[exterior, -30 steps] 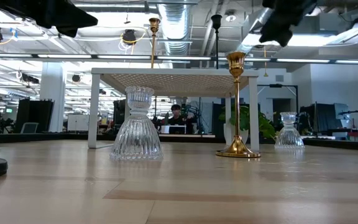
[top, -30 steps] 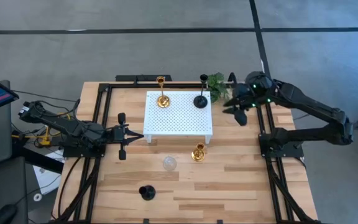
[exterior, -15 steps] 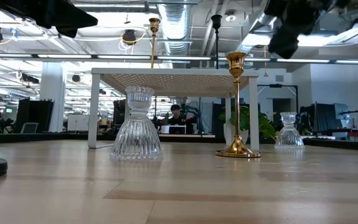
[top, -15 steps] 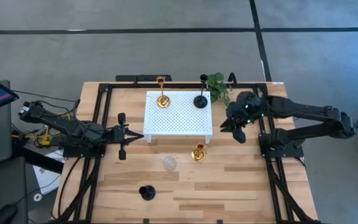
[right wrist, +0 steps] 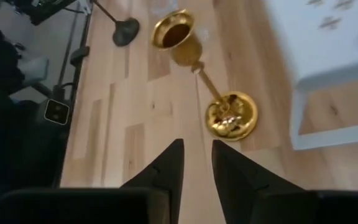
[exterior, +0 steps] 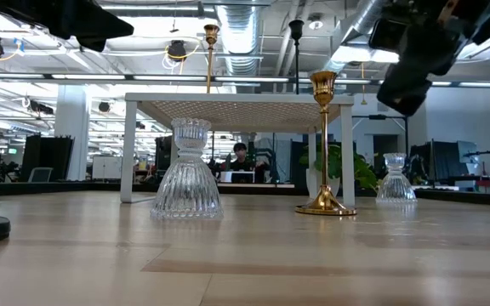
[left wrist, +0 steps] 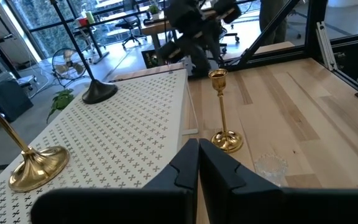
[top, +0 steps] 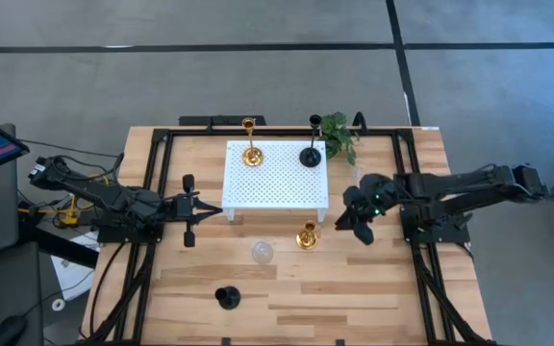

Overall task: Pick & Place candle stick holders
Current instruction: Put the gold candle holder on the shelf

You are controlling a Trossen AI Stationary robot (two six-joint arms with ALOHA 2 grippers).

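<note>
The right arm reaches low across the bench [top: 373, 279] from the right edge, its forearm lying nearly level, and the right gripper [top: 352, 221] hangs just to the right of the tall gold holder [top: 307, 235] that stands on the wood in front of the white perforated stand [top: 277, 178]. Its jaws are narrowly parted around nothing, pointing toward that holder without touching it. A second ago this gripper was up by the small green plant [top: 338, 131] at the bench's far edge; it has since swung toward the near side and dropped, its jaws narrowing on the way. The left arm stays stretched along the left side, the left gripper [top: 217, 209] clenched and empty at the stand's left edge. On the stand are a gold holder [top: 250, 154] and a black holder [top: 311, 154]; a clear glass holder [top: 263, 252] and a thin-stemmed black holder [top: 226, 298] sit on the near bench, unmoved.
</note>
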